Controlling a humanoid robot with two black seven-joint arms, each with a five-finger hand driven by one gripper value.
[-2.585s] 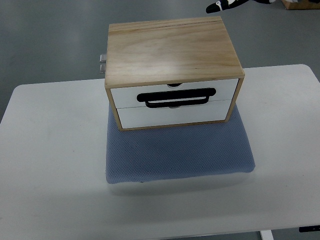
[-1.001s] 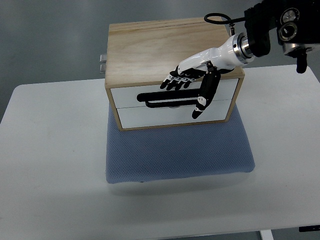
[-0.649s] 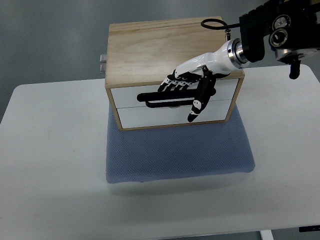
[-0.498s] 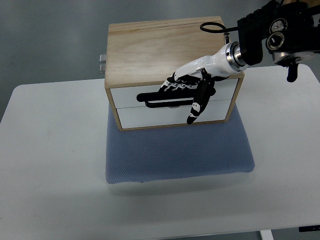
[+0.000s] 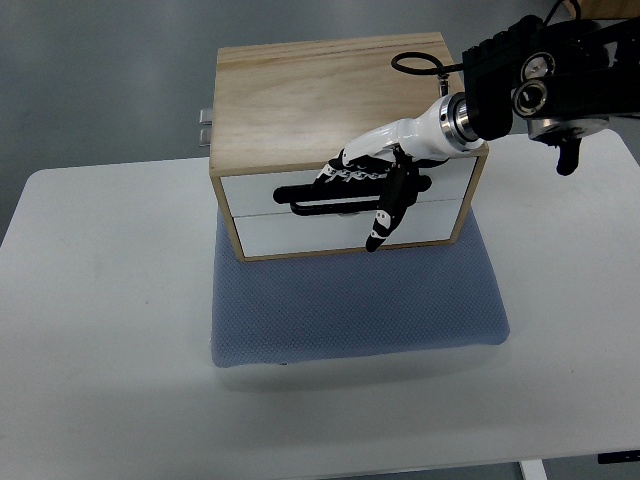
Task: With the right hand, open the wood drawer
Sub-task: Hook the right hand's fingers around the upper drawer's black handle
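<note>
Crept further left along the black handle [image 5: 355, 194] over the last half second, the right hand [image 5: 378, 170] coming in from the right edge and settling lower against the upper drawer front [image 5: 300, 182] of the wooden drawer box [image 5: 340, 110]. Curled the four fingers [image 5: 338, 172] down over the top of the handle bar, with the thumb [image 5: 388, 212] hanging straight down across the lower drawer front [image 5: 300, 232]; hooked rather than clamped, by the look of it, though impossible to tell whether the fingertips had got behind the bar. Showed no gap yet at either drawer: both fronts flush with the frame. Sat where it had been, the box at the back of the blue mat [image 5: 355, 300] on the white desk [image 5: 100, 330]. Judged as grasp nearly made, pull not begun. No left hand in view.
</note>
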